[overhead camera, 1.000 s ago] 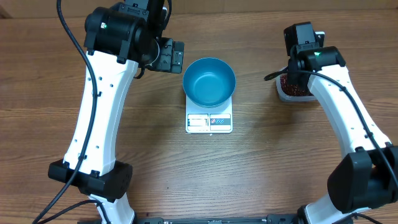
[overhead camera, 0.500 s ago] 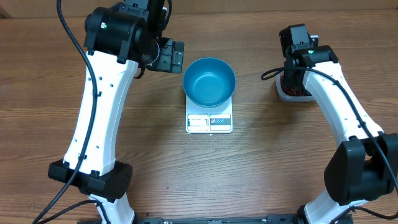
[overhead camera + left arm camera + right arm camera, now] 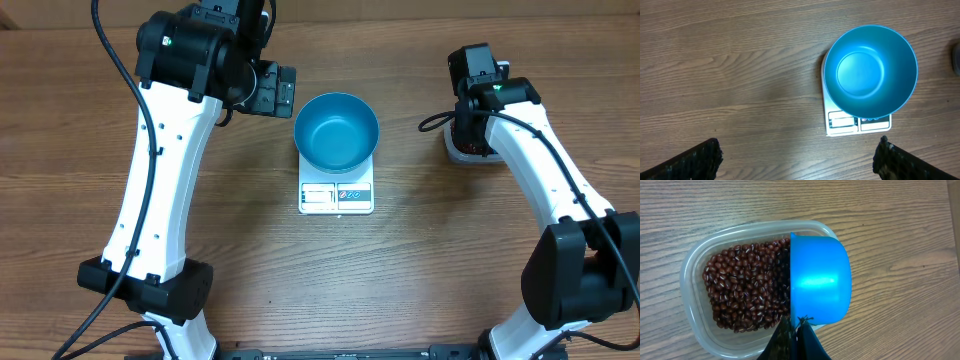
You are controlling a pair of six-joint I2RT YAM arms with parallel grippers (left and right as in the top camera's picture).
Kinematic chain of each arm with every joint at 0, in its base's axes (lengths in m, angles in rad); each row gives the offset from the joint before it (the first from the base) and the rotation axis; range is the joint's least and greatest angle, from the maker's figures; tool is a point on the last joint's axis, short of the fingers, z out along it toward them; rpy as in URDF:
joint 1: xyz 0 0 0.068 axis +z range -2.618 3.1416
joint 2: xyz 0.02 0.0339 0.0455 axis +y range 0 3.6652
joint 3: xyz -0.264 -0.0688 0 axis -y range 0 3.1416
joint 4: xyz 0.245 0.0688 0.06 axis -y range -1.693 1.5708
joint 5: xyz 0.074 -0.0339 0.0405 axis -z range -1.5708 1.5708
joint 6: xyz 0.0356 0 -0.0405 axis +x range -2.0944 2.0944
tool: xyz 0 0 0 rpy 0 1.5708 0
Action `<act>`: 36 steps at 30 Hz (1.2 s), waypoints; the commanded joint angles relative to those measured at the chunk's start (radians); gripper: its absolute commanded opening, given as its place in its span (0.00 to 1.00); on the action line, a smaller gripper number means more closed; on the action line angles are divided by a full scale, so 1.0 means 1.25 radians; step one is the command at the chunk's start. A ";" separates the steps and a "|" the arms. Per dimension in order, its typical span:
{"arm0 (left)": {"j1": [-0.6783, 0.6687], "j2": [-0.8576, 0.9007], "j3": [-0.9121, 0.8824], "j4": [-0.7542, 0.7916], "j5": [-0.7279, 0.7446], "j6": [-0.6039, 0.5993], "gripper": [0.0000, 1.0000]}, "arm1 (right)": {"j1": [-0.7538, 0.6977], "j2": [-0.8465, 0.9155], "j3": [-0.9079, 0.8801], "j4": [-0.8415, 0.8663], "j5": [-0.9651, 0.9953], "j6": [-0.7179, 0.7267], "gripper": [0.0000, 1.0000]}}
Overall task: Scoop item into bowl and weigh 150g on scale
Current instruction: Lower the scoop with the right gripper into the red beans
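R gripper (image 3: 796, 339) clamped on scoop (image 3: 819, 277), beans (image 3: 742, 292) in tub (image 3: 690, 265) beneath, L gripper (image 3: 797, 150) spread wide

The bowl (image 3: 336, 130) sits on the scale (image 3: 336, 196); beans (image 3: 740, 290) fill the tub (image 3: 700, 325) to its right.

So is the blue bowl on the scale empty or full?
Empty. The bowl shows only bare blue inside; beans sit in the tub.

Bright, even overhead light leaves soft shadows on the tabletop (image 3: 420, 280). Glare marks the blue scoop (image 3: 820, 282) and bowl (image 3: 870, 70); every view is sharp.
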 commanded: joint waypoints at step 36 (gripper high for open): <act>0.002 -0.005 0.011 -0.001 -0.010 0.009 1.00 | -0.008 0.049 -0.009 -0.002 -0.225 -0.010 0.04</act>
